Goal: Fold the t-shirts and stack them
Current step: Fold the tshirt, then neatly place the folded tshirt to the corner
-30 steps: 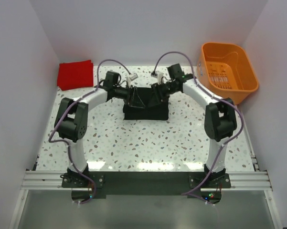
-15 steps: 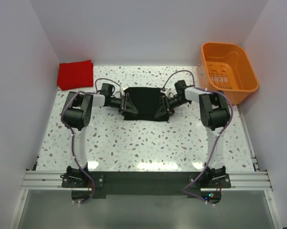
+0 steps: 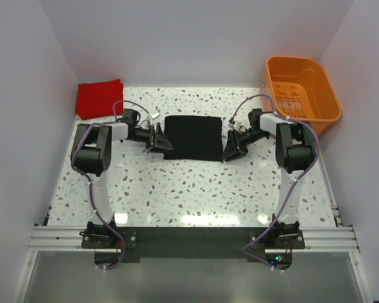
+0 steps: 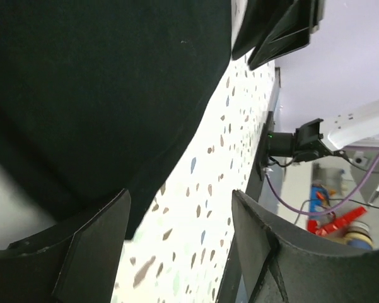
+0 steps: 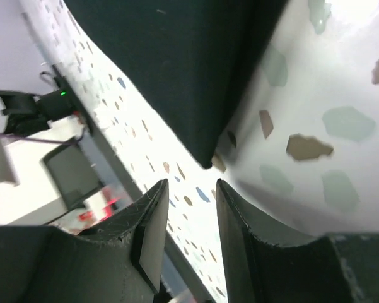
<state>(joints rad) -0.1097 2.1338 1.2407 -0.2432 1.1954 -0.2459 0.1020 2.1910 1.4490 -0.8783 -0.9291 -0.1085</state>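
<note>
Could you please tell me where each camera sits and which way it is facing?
Top: fixed above and behind the arms, looking down on the table, black shirt, red shirt and basket; both arms show.
Left wrist: low, left of the black shirt, facing right across it; own fingers below.
Right wrist: low, right of it, facing its corner; own fingers below.
Shared: black shirt, table.

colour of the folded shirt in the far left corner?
The shirt is plain bright red; it shows best in the top external view.
</note>
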